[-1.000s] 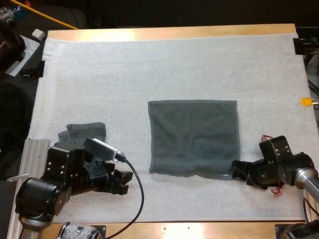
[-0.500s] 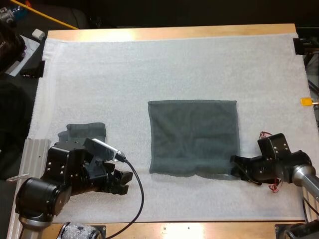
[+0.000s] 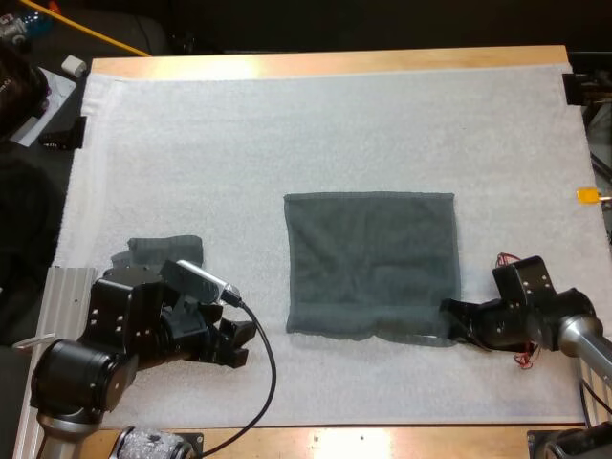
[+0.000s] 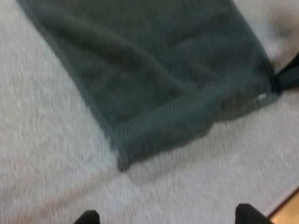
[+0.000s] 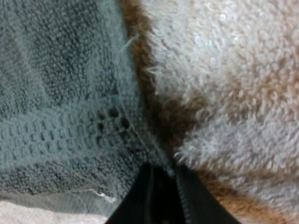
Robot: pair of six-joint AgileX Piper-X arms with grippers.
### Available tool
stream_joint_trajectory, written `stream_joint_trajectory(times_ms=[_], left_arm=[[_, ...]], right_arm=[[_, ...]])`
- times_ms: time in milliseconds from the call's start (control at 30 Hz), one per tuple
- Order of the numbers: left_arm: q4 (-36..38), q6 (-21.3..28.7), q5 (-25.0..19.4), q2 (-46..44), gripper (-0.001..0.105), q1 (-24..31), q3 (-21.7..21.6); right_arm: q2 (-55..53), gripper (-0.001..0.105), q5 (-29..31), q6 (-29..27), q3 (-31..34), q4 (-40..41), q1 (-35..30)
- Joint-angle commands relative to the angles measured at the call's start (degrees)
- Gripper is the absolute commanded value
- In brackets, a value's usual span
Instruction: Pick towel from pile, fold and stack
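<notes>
Flat towel point(image 3: 371, 260) w/ near-right corner pinched in right gripper point(image 3: 449, 321).

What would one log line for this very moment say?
spread towel: flat on mat | right gripper: pinching its near right corner | left gripper: open, near second towel

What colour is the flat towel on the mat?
The flat towel is dark grey-green; high view shows it best.

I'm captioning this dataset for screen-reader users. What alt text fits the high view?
A dark grey-green towel lies flat on the white mat, with the right claw at its near right corner. The left claw hovers over the mat near a smaller dark towel.
</notes>
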Motion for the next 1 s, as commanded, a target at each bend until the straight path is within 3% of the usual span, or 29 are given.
stream_joint_trajectory(times_ms=[0, 200, 567, 967], left_arm=[[-3.0, -0.5, 0.6, 0.9, 0.057, -0.2, 0.2], [-7.6, -1.0, 4.7, 6.0, 0.057, -0.1, 3.0], [-16.8, -3.1, 7.4, 17.9, 0.057, -1.8, 8.2], [-24.0, -6.0, 5.8, 31.9, 0.058, -7.6, 8.1]], right_arm=[[-0.9, 0.0, 0.6, -1.4, -0.1, 1.4, 0.2], [-4.1, 0.0, 4.4, -2.9, 0.1, 4.3, 0.2], [-4.7, 0.0, 6.2, -3.7, 0.0, 6.1, 0.0], [-4.9, 0.0, 7.2, -3.7, 0.0, 5.2, 0.1]])
